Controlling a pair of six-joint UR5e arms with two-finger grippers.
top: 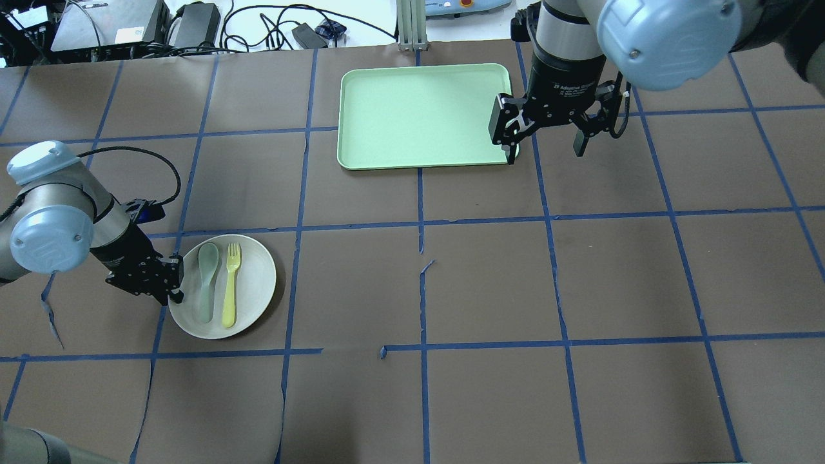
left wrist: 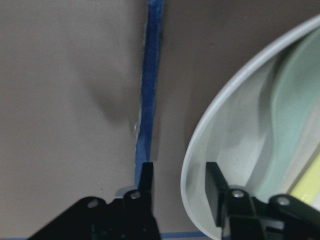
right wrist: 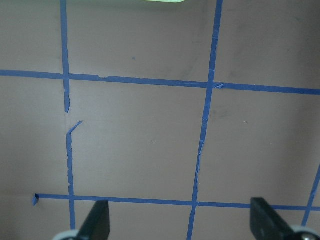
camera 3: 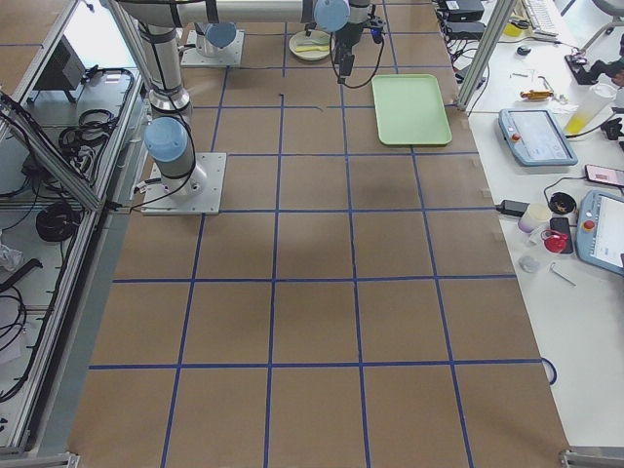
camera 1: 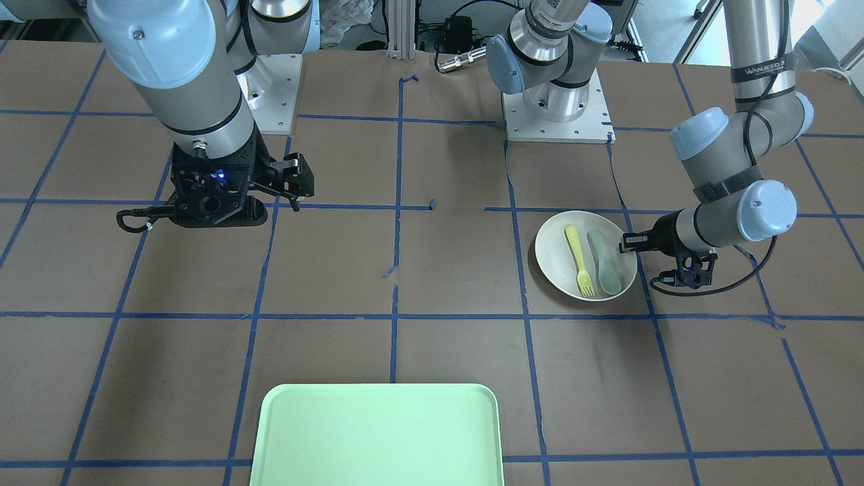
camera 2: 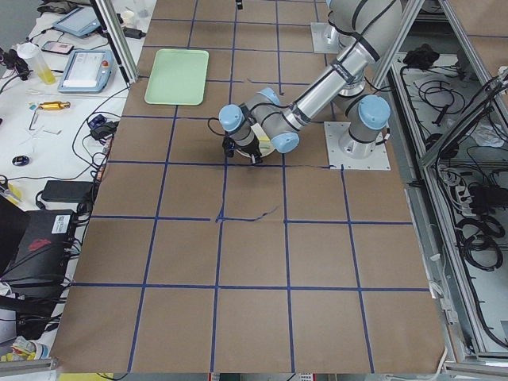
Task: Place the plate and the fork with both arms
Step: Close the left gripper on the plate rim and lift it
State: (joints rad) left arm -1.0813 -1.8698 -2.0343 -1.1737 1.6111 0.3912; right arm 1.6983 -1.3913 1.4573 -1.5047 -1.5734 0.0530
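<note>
At the surface's (top: pixel 490 290) left side, the left tool (left wrist: pixel 180 187) straddles the plate (top: pixel 258 270) rim, not yet clenched; the fork (top: pixel 229 283) lies inside. Next, likely: close, then lift toward the tray (top: pixel 419 116), where the right tool (top: pixel 544 135) hangs released.

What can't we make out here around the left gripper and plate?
- Fork: left wrist view's edge cuts off all but a sliver.
- Plate: exterior right, too small to read its contents.
- Left gripper: whether it touches the rim; left wrist view is blurred, and in exterior left the arm covers the plate.
</note>
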